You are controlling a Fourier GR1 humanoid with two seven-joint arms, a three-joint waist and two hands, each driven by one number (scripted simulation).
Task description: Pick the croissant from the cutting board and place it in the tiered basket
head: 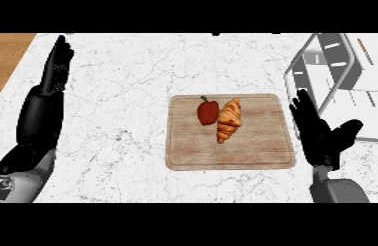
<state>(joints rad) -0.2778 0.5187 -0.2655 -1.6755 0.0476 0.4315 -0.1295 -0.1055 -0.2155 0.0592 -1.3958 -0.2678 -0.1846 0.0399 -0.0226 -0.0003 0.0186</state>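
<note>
Head view: croissant (229,120) on the cutting board (258,150), left of the right hand's (319,135) straight, spread fingers (301,106).

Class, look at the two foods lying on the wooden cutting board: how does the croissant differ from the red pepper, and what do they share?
The golden-brown ridged croissant is long and tapering; the smooth red pepper is shorter and rounder. The croissant lies right of the pepper and reaches nearer the board's middle. The pepper carries a small green stem; the croissant has none. Both lie side by side, close together, on the rectangular wooden cutting board, neither held by a hand.
</note>
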